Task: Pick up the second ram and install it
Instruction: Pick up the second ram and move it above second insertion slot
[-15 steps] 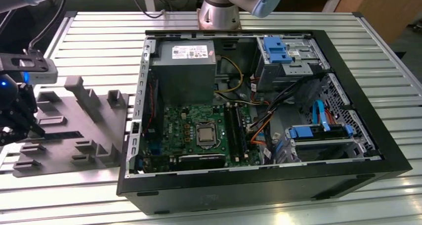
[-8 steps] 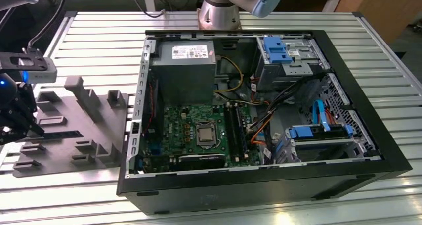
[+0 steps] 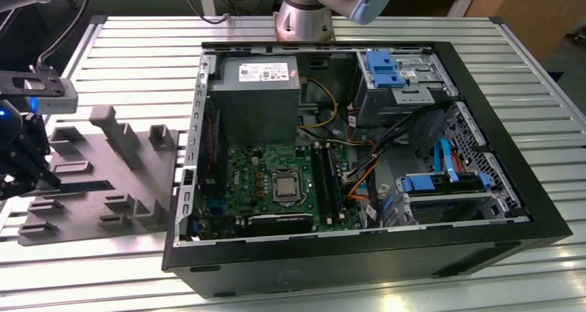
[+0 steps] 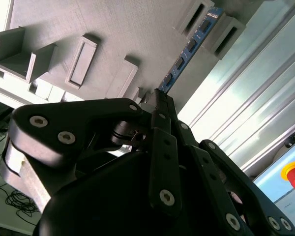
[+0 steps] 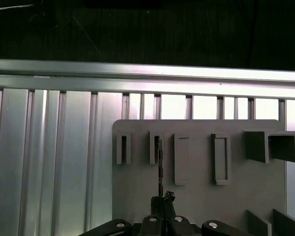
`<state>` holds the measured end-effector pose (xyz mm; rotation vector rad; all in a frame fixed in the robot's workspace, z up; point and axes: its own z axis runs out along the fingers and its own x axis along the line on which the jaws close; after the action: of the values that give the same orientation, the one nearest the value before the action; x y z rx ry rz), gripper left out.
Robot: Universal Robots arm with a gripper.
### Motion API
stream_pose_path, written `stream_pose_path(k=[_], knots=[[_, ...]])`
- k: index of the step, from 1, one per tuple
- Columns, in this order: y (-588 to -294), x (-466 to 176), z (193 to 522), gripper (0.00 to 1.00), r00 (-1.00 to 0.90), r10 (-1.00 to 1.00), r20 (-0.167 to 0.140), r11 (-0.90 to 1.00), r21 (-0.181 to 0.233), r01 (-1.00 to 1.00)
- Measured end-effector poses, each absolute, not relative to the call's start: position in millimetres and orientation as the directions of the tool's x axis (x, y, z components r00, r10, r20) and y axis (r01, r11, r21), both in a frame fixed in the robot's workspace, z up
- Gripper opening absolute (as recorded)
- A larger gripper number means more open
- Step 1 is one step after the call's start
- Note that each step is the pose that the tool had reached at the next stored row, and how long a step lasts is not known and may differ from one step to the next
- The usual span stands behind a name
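At the exterior view's left edge of the table (image 3: 366,31), a grey tray (image 3: 119,161) with raised holders lies flat on the metal slats. The memory stick (image 3: 84,186) hangs lengthwise over this tray, near the tray's middle, as a dark narrow strip.

The pincer (image 3: 38,180) stands over the tray's outer end, at the end of the memory stick.

In the second wrist view, the pincer (image 4: 160,101) has its black fingers pressed close together on the near end of the memory stick (image 4: 189,46). It appears to pinch that end, although the contact itself is partly hidden. The far end of the stick hangs above two grey holder blocks on the tray (image 4: 113,29). Small black chips line its blue-green face.

In the first wrist view, the memory stick (image 5: 160,167) is seen edge-on as a thin line running from the pincer (image 5: 161,200) out over a narrow holder on the tray (image 5: 196,196).

An open computer case (image 3: 512,216) occupies the middle of the table, just beside the tray. Its green circuit board (image 3: 261,171) lies well apart from the memory stick.
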<state>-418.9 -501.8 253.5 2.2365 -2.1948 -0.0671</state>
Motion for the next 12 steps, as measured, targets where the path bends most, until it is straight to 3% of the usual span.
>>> stream_pose_path(k=[12], knots=[[-501.4, -421.2, 253.7, 0.11, 0.019, -1.0, -0.025, -0.019, 0.031, -0.999]])
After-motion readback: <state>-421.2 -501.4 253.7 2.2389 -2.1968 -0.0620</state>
